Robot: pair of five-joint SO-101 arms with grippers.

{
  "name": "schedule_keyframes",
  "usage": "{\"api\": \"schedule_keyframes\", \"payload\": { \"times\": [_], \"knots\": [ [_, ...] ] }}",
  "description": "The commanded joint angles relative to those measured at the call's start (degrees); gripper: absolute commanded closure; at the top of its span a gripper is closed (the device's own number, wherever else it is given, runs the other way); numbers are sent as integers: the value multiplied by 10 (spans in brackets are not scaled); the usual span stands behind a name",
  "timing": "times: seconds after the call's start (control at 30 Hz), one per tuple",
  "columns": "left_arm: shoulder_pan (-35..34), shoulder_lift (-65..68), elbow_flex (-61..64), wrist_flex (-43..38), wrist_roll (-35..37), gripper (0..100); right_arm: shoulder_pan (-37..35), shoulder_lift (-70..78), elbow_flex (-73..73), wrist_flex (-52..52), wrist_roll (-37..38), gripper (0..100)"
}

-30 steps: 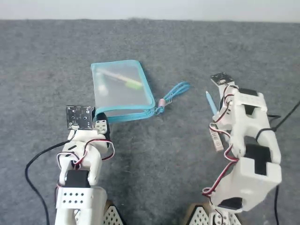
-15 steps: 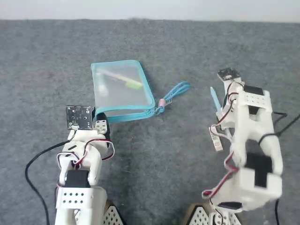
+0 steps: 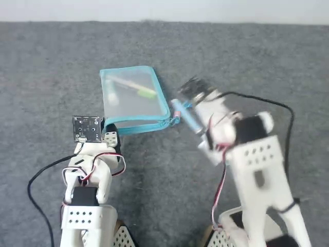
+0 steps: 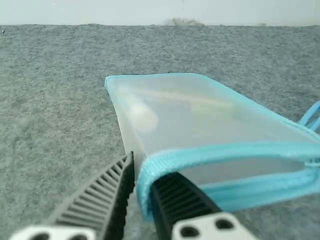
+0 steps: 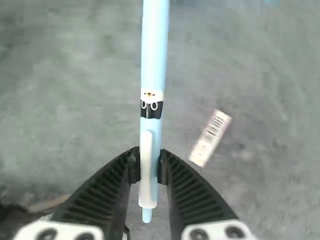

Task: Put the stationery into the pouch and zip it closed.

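Right pincer: clenched on slim light-blue plastic pen, centre of high view, just right of the pouch's zip end. Left pincer: grasping translucent turquoise-edged pouch by its lower-left zip edge. Grey felt bench continues past the pouch's far edge.

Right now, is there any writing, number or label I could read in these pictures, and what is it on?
No words or numbers can be read.
white tag: barcode stripes; any digits are too blurred to read.
pen, held in the right gripper: a dark band with two small round marks, a drawing rather than letters.
pouch: no print visible.
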Motion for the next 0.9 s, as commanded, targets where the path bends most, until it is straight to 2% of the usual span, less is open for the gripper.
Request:
{"api": "schedule_keyframes", "payload": {
  "times": [0.0, 0.13, 0.43, 0.5, 0.73, 0.87],
  "knots": [
    [6, 6, -8, -21, -8, 987, -75, -44, -12, 21, -15, 991],
    [6, 6, -8, -21, -8, 987, -111, -25, -6, 20, -21, 991],
    [6, 6, -8, -21, -8, 987, -116, 110, -8, -42, -25, 991],
    [6, 6, -8, -21, -8, 987, -116, 142, -19, -60, -46, 991],
    [10, 7, -8, -21, -8, 987, -115, 262, -150, -65, -100, 991],
    [58, 6, 7, -20, -23, 987, -115, 345, -252, -51, -132, 991]
  ]
}}
